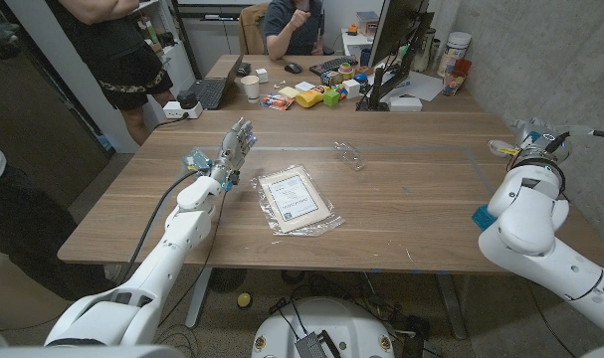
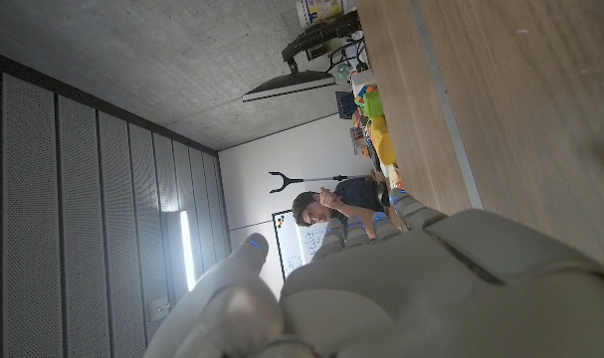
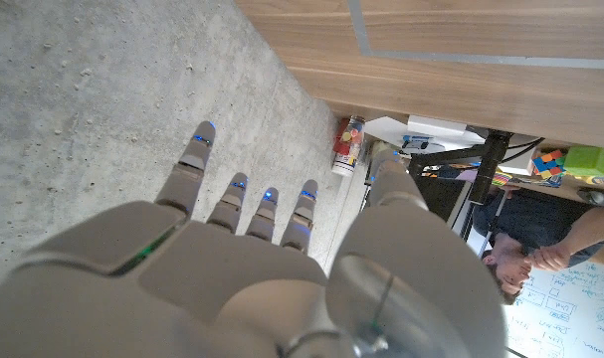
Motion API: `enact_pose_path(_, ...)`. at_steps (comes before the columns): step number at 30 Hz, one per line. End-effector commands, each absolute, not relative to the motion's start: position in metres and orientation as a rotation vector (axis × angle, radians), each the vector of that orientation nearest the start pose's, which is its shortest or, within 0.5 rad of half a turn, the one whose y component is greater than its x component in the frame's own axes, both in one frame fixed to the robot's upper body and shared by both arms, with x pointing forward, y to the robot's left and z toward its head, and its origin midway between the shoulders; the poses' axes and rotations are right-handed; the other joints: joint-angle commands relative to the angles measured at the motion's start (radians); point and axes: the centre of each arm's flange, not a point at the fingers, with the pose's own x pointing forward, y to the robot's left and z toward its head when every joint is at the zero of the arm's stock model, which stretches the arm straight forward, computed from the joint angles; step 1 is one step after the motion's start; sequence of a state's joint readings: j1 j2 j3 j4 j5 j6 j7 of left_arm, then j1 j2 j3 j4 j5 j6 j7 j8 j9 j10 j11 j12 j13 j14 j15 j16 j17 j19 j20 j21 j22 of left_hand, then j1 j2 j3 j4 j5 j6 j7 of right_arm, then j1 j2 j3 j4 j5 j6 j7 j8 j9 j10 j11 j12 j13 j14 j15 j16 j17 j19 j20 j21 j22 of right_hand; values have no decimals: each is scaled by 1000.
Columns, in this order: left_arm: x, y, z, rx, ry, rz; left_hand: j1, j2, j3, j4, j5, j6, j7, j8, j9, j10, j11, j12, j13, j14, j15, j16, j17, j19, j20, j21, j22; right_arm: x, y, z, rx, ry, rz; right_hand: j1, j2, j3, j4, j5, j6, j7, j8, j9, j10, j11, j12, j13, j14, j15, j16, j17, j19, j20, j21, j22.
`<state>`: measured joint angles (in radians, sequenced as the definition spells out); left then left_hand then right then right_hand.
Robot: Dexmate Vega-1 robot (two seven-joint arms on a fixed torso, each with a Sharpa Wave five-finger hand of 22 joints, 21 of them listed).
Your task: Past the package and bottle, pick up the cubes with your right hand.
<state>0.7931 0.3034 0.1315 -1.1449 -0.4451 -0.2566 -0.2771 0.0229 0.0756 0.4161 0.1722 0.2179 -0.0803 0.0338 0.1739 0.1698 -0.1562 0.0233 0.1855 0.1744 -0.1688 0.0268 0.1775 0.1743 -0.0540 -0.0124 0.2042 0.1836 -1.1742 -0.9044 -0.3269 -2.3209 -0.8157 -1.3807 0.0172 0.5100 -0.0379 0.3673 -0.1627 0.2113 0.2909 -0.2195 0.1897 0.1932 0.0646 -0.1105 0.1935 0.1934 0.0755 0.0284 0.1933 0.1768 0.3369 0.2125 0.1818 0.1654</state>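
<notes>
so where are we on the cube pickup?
Nothing done yet. The right hand is open at the table's right edge, holding nothing. The colourful cubes still sit on the far desk, beyond the flat clear-wrapped package and the clear plastic bottle. Reach and grasp remain.

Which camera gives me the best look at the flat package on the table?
The head view: the package lies flat mid-table there, fully visible, white label up, just right of the left hand. The left wrist view gives bare tabletop beyond the hand, the right wrist view the table's edge; I can't make the package out in either.
</notes>
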Motion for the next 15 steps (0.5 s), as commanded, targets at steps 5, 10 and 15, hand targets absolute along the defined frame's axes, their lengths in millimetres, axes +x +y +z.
enact_pose_path(5,678,292,-20,-43,-602,-273,-10,61,-2,0,8,-9,-5,6,3,-12,1,5,3,-45,-1,5,2,-10,-3,8,5,430,-379,12,-1248,220,-782,16,-4,-1,2,7,8,-2,7,5,-6,12,3,1,7,7,8,3,22,1,11,4)
enact_pose_path(10,678,293,-18,-45,-607,-273,-10,61,-3,0,8,-9,-5,6,3,-12,1,5,3,-45,-1,5,2,-10,-3,8,5,433,-380,8,-1246,245,-782,18,-8,-5,5,8,15,-1,10,6,4,9,8,1,25,3,13,3,33,0,13,4)
enact_pose_path(15,678,294,-17,-52,-608,-272,-10,61,-4,0,8,-9,-6,6,3,-12,2,6,3,-45,-1,5,2,-10,-3,8,5,437,-383,5,-1235,263,-772,20,-9,-7,6,8,20,-1,12,7,1,10,6,1,26,5,13,3,40,0,14,5)
